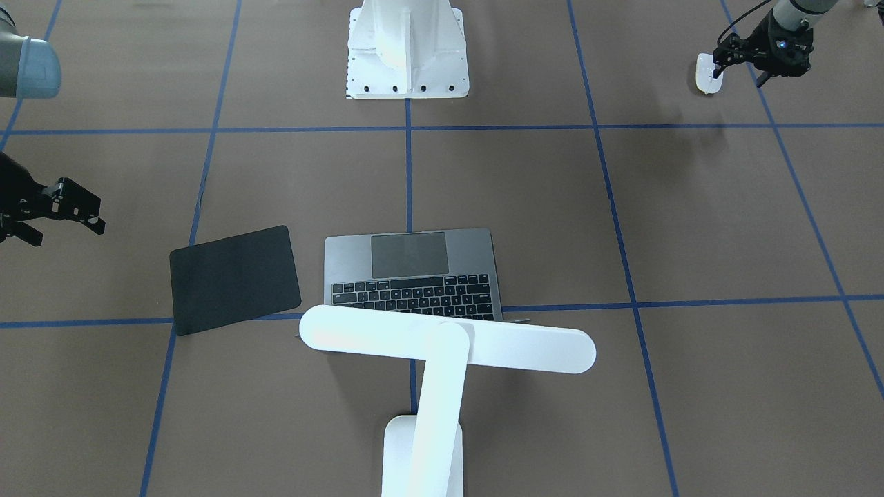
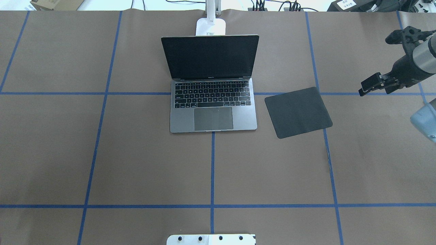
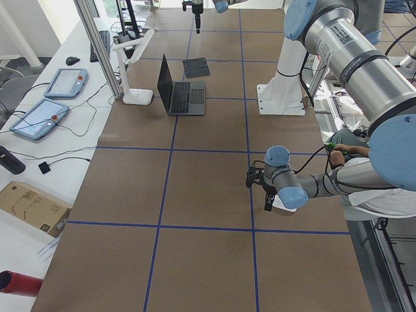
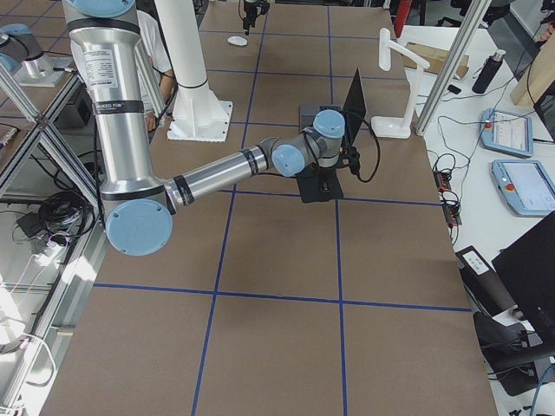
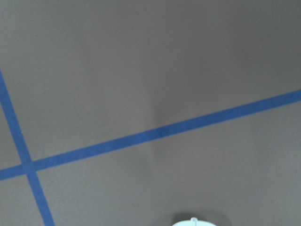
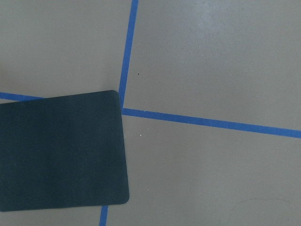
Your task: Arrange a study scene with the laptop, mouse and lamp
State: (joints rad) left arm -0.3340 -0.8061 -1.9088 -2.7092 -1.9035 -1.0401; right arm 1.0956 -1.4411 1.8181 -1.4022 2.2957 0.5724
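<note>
Lamp [image 1: 449, 345] over laptop [image 1: 414, 266] rear edge, mouse [image 1: 708, 74] beneath left gripper [image 1: 739, 73], well apart

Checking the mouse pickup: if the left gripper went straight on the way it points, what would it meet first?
Probably the mouse, just below the left gripper; alignment is unclear, so maybe bare table beside it.

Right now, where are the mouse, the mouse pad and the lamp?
mouse [image 1: 706, 79]: exterior front-facing view, on its white top shell.
mouse pad [image 2: 298, 112]: overhead exterior view, on the middle of its black surface.
lamp [image 1: 532, 348]: exterior front-facing view, on the bar head, beside the arm joint.
</note>
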